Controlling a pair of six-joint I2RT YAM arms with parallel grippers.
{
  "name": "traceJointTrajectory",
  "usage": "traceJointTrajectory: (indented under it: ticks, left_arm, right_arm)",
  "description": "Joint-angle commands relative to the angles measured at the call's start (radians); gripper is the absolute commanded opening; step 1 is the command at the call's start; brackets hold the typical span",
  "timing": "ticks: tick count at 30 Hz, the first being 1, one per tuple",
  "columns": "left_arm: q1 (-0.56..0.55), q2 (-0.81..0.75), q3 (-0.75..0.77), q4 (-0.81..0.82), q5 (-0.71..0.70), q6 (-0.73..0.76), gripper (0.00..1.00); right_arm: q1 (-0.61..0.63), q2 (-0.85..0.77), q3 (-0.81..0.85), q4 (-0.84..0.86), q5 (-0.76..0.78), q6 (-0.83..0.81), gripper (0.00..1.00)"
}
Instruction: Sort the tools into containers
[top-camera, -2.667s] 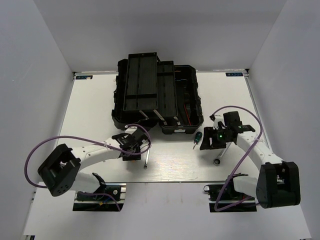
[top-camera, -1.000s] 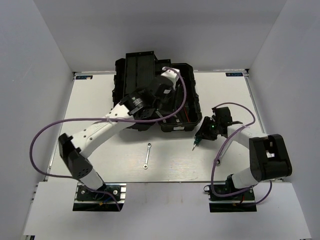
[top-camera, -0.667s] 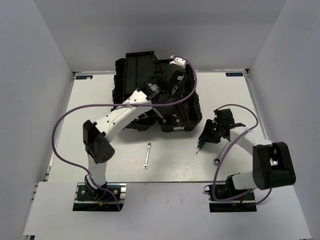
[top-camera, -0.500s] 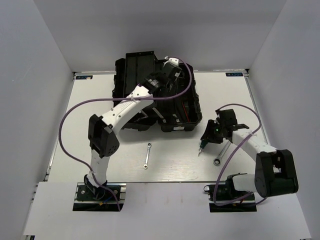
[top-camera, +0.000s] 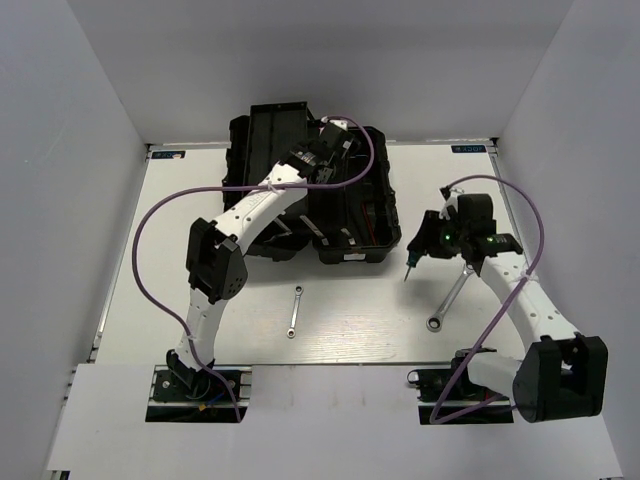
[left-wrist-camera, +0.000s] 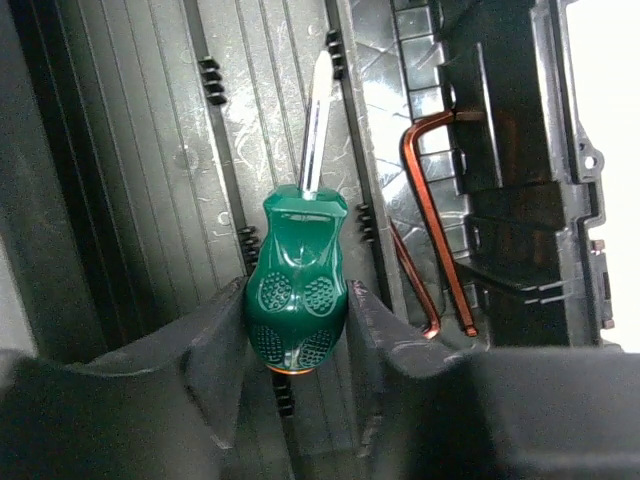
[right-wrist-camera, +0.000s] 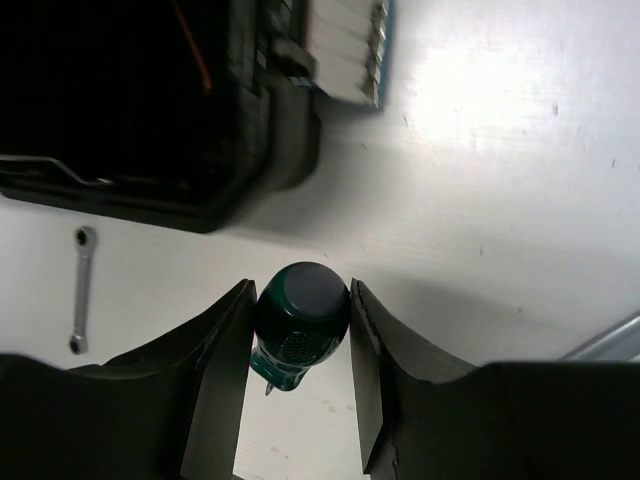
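Note:
My left gripper (top-camera: 335, 135) reaches over the open black toolbox (top-camera: 268, 165) and is letting go of a green-handled screwdriver (left-wrist-camera: 297, 290), blade pointing away, above a ribbed tray (left-wrist-camera: 150, 150). Two thin L-shaped hex keys (left-wrist-camera: 415, 200) lie in the compartment to its right. My right gripper (top-camera: 428, 243) is shut on the second green screwdriver (right-wrist-camera: 298, 312) and holds it tip down above the table, right of the toolbox (right-wrist-camera: 120, 120). A small silver wrench (top-camera: 293, 312) lies in front of the box. The larger wrench (top-camera: 447, 300) lies below my right gripper.
The toolbox lid stands open at the back left of the box. White walls enclose the table (top-camera: 180, 260) on three sides. The small wrench (right-wrist-camera: 80, 290) and the end of the larger wrench (right-wrist-camera: 612, 340) also show in the right wrist view.
My left arm swung from the table front up over the toolbox with a screwdriver. My right gripper took the other screwdriver off the table, lifted it and shifted slightly toward the back of the table.

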Motion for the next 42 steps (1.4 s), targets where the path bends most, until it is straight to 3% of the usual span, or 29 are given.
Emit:
traceJointTrajectory:
  ticks: [1,4,8,15,19,23,25,29,32,36,38,40,42]
  left_arm:
    - [0.007,-0.019,0.007,-0.017,0.051,0.002,0.54]
    - [0.007,-0.031,0.007,-0.017,0.062,0.002,0.67]
    - [0.007,-0.041,0.080,-0.015,0.080,0.021,0.76]
    - [-0.022,-0.169,0.148,-0.016,0.070,0.039,0.76]
    - [-0.022,-0.358,0.015,0.070,0.146,0.039,0.76]
    - [-0.022,-0.504,-0.051,0.071,0.243,0.048,0.69]
    - [-0.031,-0.620,-0.154,0.046,0.243,0.048,0.59]
    - [-0.031,-0.908,-0.578,0.060,0.232,0.002,0.31]
    - [-0.031,-1.051,-0.762,0.005,0.270,-0.036,0.31]
    - [-0.041,-1.146,-0.916,-0.006,0.336,-0.065,0.59]
    - [-0.041,-1.147,-0.943,-0.034,0.350,-0.065,0.64]
    - [-0.050,-1.147,-0.952,-0.054,0.350,-0.056,0.70]
    - [-0.050,-1.147,-0.961,-0.054,0.340,-0.056,0.72]
  right_arm:
    - [-0.005,0.005,0.087,0.012,-0.066,-0.037,0.00]
    - [-0.008,0.057,0.170,0.051,-0.141,-0.011,0.00]
    - [0.001,0.171,0.300,0.081,-0.264,0.035,0.00]
    - [0.025,0.350,0.513,0.160,-0.423,0.111,0.00]
    - [0.065,0.435,0.606,0.201,-0.500,0.153,0.00]
    - [0.104,0.518,0.679,0.256,-0.525,0.202,0.00]
    - [0.137,0.567,0.739,0.256,-0.536,0.202,0.00]
    - [0.220,0.634,0.794,0.235,-0.523,0.182,0.00]
    - [0.245,0.662,0.811,0.198,-0.456,0.145,0.00]
    - [0.295,0.694,0.811,0.164,-0.404,0.092,0.00]
    - [0.308,0.697,0.808,0.143,-0.364,0.067,0.00]
    - [0.319,0.690,0.799,0.115,-0.323,0.032,0.09]
    - [0.323,0.679,0.784,0.094,-0.278,0.012,0.26]
